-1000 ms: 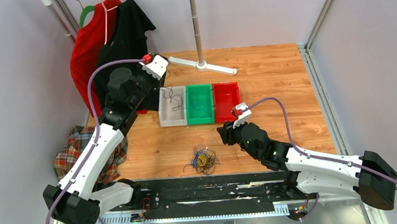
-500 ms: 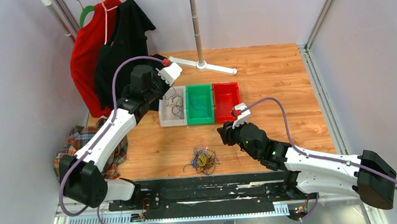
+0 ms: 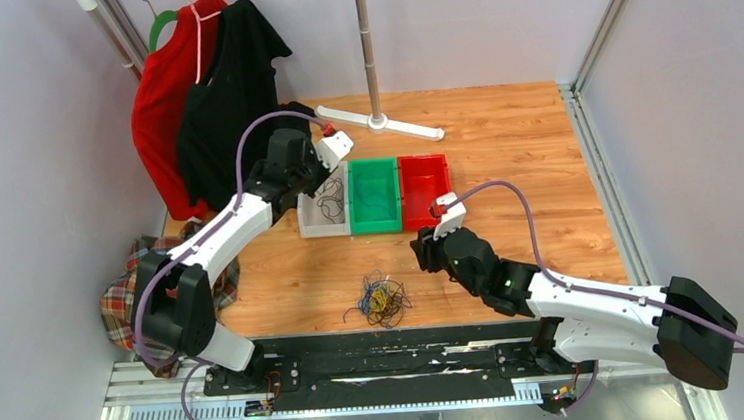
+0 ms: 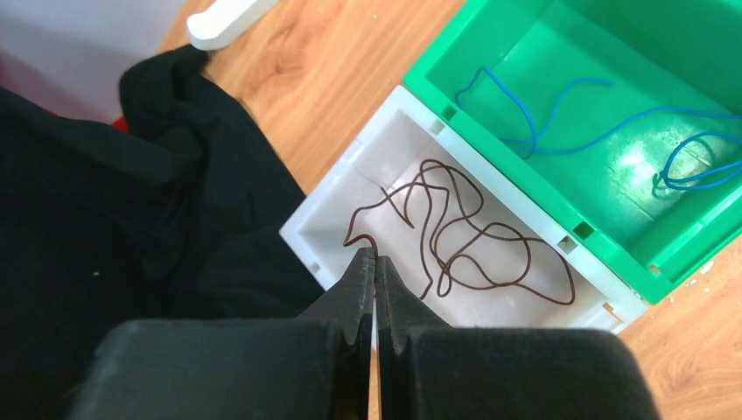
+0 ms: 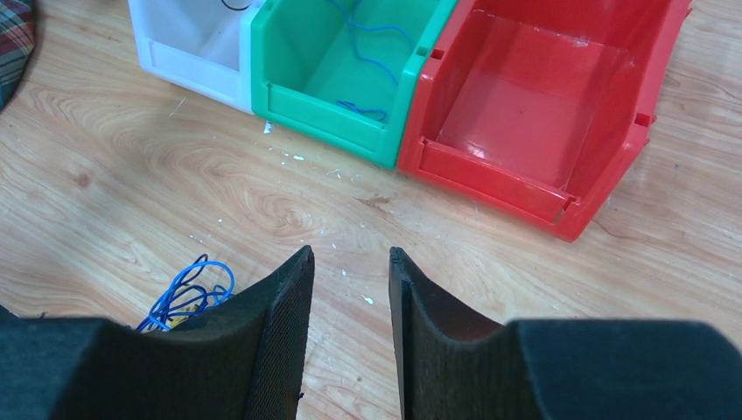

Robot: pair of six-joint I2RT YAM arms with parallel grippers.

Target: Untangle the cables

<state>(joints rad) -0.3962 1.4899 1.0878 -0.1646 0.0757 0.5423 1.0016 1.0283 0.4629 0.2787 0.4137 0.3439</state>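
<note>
Wooden desk (image 3: 502, 130) is bearing the tangled blue, black and yellow cable bundle (image 3: 380, 301) near my released right fingers (image 5: 306, 264); left fingers (image 4: 374, 262) are clenching over the white plastic bin (image 4: 385, 144). Judging it light, springy: a loose outer loop is offering hold.

Tangled blue, yellow and black cable bunch (image 3: 382, 300) on the wooden tabletop (image 3: 293, 276); loose dark cable (image 4: 442, 223) in the white bin (image 4: 302, 236), blue cable (image 4: 612, 133) in the green bin (image 4: 525, 44).
</note>
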